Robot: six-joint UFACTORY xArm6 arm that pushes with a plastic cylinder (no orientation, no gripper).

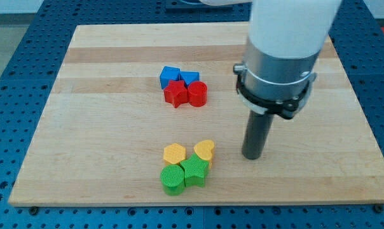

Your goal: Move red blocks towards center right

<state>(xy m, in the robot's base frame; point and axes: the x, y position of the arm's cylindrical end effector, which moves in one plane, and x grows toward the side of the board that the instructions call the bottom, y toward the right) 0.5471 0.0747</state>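
Toward the view's left of the board's middle, a blue cube (170,76) and a smaller blue block (190,77) sit just above a red star-shaped block (175,93) and a red cylinder (198,93), all four touching in a tight cluster. Nearer the bottom edge lie a yellow hexagon (174,153), a yellow heart (205,150), a ribbed green cylinder (172,179) and a green star-shaped block (195,172), also bunched together. The wooden board (103,127) shows pale plank grain. My tip (252,156), a plain dark rod with nothing to open or close, rests to the view's right of both clusters, well apart from the red blocks and lower than them, touching no block.
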